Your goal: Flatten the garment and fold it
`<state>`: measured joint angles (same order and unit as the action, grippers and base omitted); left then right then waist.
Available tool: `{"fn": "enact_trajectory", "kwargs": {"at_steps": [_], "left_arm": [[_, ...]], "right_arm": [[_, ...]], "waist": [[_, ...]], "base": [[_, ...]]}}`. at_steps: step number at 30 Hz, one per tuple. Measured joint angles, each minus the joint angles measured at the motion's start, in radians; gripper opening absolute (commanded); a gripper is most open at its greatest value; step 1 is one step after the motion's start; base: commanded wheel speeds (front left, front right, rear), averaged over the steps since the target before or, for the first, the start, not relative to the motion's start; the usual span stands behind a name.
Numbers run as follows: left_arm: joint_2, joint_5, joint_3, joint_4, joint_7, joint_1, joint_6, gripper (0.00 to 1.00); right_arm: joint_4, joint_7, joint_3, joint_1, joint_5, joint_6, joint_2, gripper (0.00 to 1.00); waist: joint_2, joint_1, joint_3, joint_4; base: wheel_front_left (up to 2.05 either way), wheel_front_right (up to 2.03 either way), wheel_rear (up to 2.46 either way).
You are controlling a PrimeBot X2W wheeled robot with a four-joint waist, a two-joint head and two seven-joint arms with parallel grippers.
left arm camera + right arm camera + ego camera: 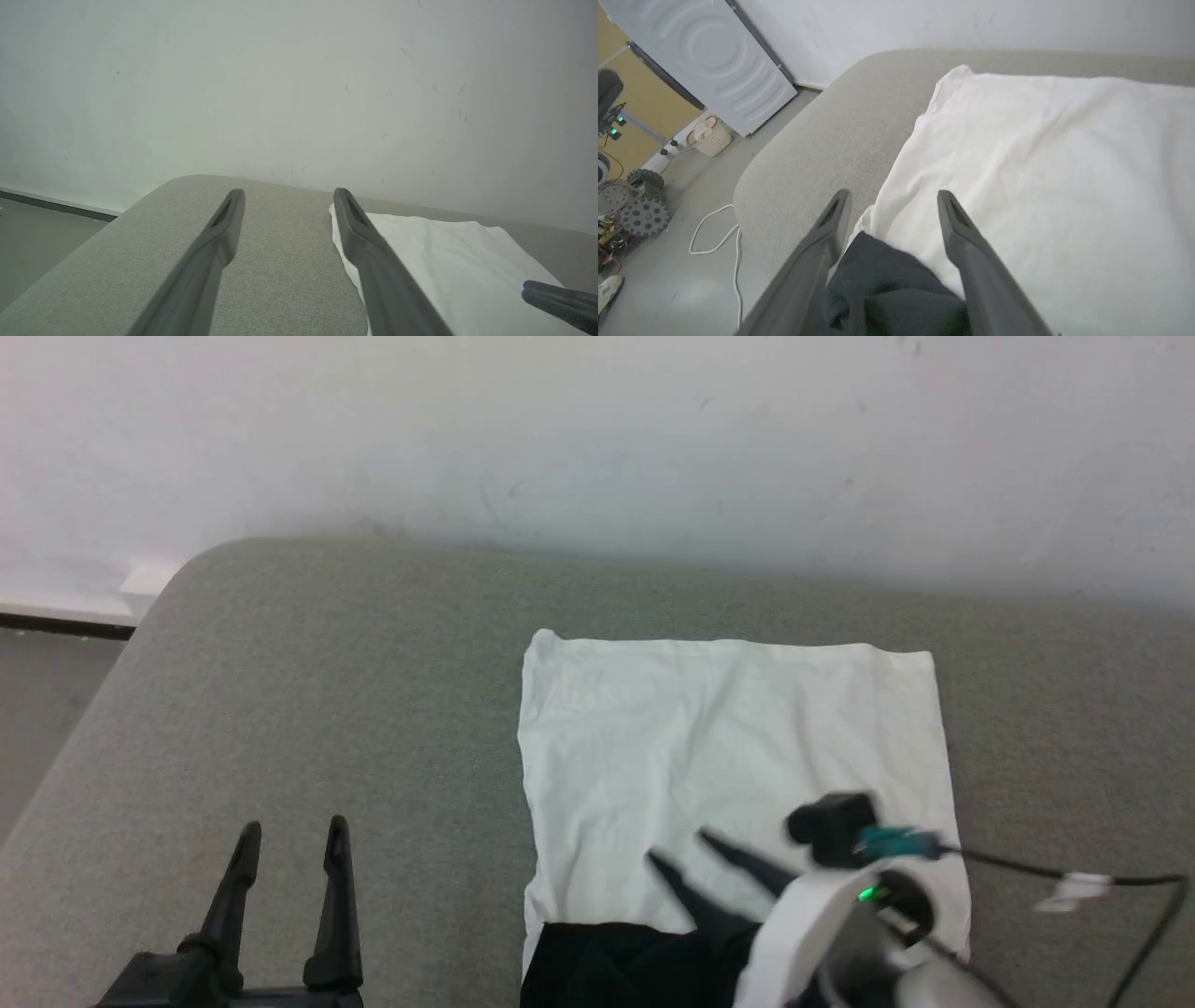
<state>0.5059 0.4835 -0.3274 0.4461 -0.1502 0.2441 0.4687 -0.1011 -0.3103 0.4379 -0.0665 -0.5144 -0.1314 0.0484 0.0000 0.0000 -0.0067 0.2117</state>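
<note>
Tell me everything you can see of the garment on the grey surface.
The garment lies as a rough rectangle on the grey padded surface: thin, lightly creased white cloth, with bunched black cloth at its near edge. The open right gripper hangs over that black part; whether it touches is unclear.

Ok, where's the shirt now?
In the head view the garment lies right of centre on the grey cushion, its black part at the near edge by the right end effector.

The right gripper point(893, 205) is spread wide over the shirt point(1041, 163) — black cloth lies between its jaws. The white part lies on a grey cushion point(808, 154); a basket point(709, 136) stands on the floor point(668, 289).
</note>
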Motion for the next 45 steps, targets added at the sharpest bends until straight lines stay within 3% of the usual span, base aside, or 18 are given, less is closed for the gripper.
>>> {"fn": "enact_trajectory", "kwargs": {"at_steps": [8,13,18,24,30,34,39,45], "left_arm": [[0.000,-0.001,-0.002,0.027,0.000,0.000,0.009,1.00],[-0.002,-0.001,0.004,0.029,-0.021,0.000,0.012,1.00],[0.000,-0.011,-0.003,0.015,-0.031,0.007,0.012,1.00],[0.013,-0.021,-0.007,0.014,-0.025,-0.008,0.005,1.00],[0.092,-0.032,0.025,0.015,0.082,-0.214,-0.055,1.00],[0.133,0.001,0.034,-0.012,0.203,-0.438,-0.132,1.00],[0.196,0.021,0.004,-0.134,0.379,-0.715,-0.248,1.00],[0.190,0.060,-0.059,-0.328,0.565,-0.957,-0.341,1.00]], "right_arm": [[0.301,0.015,-0.388,0.108,0.160,0.000,0.002,1.00],[0.443,0.075,-0.565,0.205,0.306,0.000,0.003,1.00],[0.473,0.160,-0.672,0.293,0.309,0.000,0.004,1.00],[0.470,0.209,-0.662,0.322,0.286,0.000,0.003,1.00],[0.483,0.217,-0.645,0.266,0.295,0.000,0.003,1.00],[0.500,0.217,-0.636,0.223,0.295,0.000,0.003,1.00],[0.506,0.218,-0.623,0.186,0.296,0.000,0.003,1.00],[0.506,0.229,-0.602,0.147,0.296,0.000,0.003,1.00]], "waist": [[0.0000,0.0000,0.014,-0.050],[0.0000,0.0000,0.029,-0.085],[0.0000,-0.0001,0.050,-0.117],[0.0000,0.0000,0.086,-0.145],[-0.0001,0.0001,0.146,-0.164],[0.0000,0.0001,0.199,-0.174],[0.0000,0.0002,0.278,-0.185],[0.0000,0.0004,0.378,-0.202]], "base": [[0.00,0.00,0.00],[0.00,0.00,0.00],[0.00,0.00,0.00],[0.00,0.00,0.00],[0.00,0.00,0.00],[0.00,0.00,0.00],[0.00,0.00,0.00],[0.00,0.00,0.00]]}}
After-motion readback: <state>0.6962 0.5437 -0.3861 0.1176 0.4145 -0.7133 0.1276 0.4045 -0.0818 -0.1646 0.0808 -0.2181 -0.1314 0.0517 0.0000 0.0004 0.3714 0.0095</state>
